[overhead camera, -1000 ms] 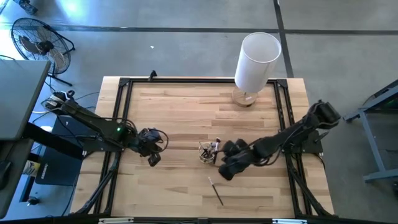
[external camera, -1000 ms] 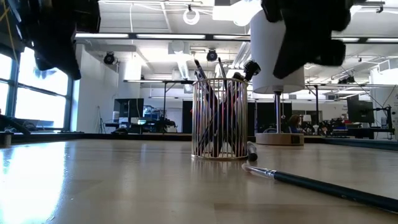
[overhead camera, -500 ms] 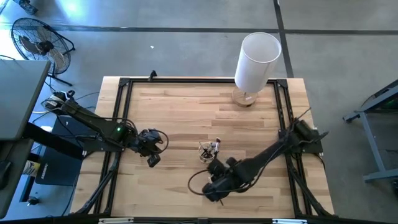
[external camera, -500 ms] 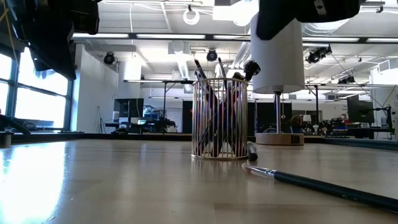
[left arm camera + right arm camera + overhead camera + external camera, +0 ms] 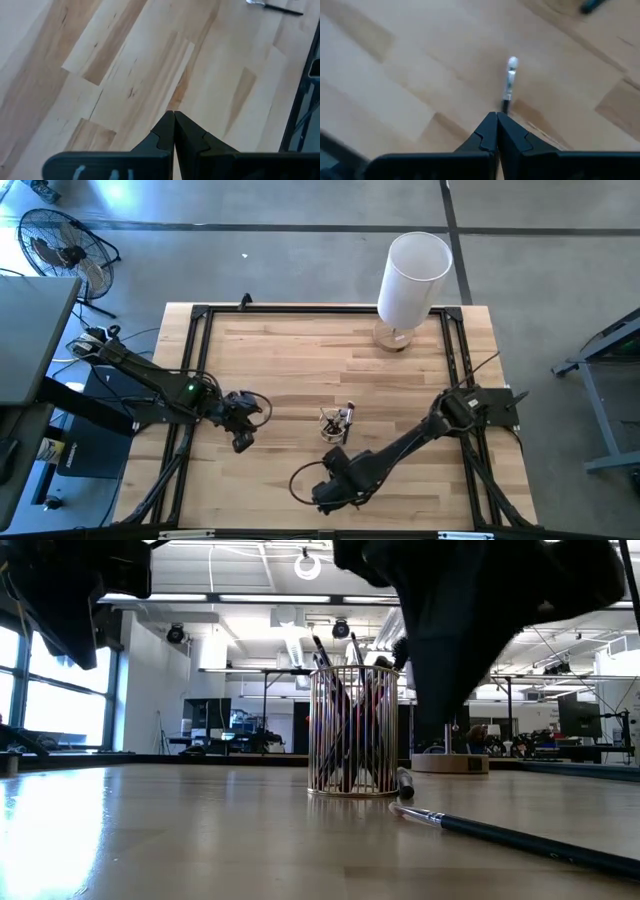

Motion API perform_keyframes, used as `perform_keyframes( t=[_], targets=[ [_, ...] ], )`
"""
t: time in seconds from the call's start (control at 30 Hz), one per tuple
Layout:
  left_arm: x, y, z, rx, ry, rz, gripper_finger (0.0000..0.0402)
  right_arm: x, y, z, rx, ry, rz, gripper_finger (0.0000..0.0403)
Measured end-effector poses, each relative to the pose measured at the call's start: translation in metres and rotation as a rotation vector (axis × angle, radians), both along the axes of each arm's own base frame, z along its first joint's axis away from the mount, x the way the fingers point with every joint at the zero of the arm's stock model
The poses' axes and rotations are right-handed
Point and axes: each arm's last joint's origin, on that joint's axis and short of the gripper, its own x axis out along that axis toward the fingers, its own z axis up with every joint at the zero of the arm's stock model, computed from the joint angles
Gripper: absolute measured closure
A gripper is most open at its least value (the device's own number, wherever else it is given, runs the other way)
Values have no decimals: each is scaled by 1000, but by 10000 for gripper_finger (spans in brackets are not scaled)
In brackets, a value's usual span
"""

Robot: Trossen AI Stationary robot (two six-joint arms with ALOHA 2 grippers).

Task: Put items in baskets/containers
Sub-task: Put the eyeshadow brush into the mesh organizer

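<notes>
A small gold wire cup stands near the table's middle, with several thin brushes upright in it. One dark-handled brush lies flat on the table nearer the front edge. In the right wrist view its silver ferrule and pale tip show just past my shut right gripper, which hovers over the handle. Another brush lies against the cup's foot. My left gripper is shut over bare wood left of the cup.
A tall white cylinder on a wooden base stands at the far right of the table. Black frame rails run along the table's left, right and far sides. Bare wood lies between the left gripper and the cup.
My right arm has swung away from the cup toward the table's near edge and a little left, coming over the loose brush that lies there. Its fingers stay shut. The brushes and the cup have not moved.
</notes>
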Motion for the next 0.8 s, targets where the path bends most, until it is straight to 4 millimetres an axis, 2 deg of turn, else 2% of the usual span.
perform_keyframes(
  t=[0.17, 0.4, 0.8],
  targets=[
    [0, -1, 0, 2, 2, -38, 401, 3, -5, -16, -19, 22, -36, 403],
    [0, -1, 0, 7, 1, -45, 401, 6, -10, -13, -70, -28, -70, 402],
    [0, -1, 0, 8, 2, -45, 401, 15, -20, -21, -76, -18, -37, 402]
  ],
)
